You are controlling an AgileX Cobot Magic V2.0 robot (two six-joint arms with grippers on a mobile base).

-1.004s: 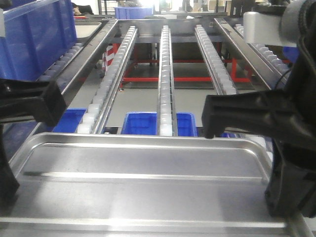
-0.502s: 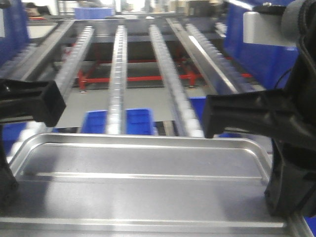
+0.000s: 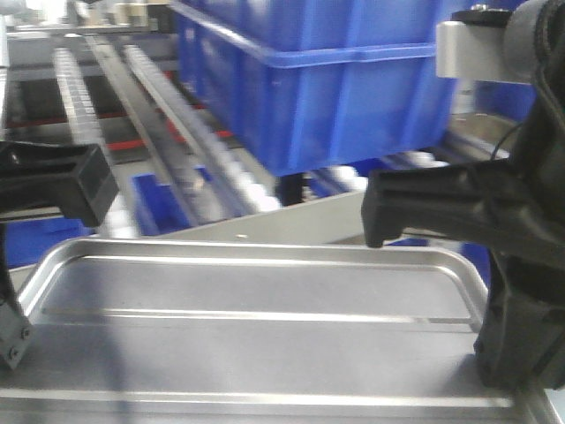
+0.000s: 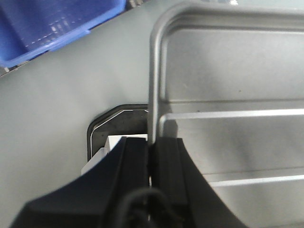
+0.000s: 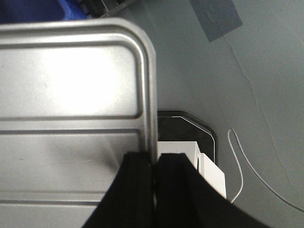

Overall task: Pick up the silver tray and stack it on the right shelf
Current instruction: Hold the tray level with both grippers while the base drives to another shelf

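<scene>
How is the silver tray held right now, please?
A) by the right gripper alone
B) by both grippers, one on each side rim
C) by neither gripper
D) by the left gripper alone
B: the left gripper is shut on one side rim of the silver tray, and the right gripper is shut on the opposite rim.

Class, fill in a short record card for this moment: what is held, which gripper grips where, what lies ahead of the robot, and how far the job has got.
Held item: silver tray, roughly level, ridges across its floor showing
Left gripper: shut on the tray's left rim
Right gripper: shut on the tray's right rim
Ahead: roller lanes, with a blue bin on them
Job status: tray carried between both arms, not yet set on any rack
</scene>
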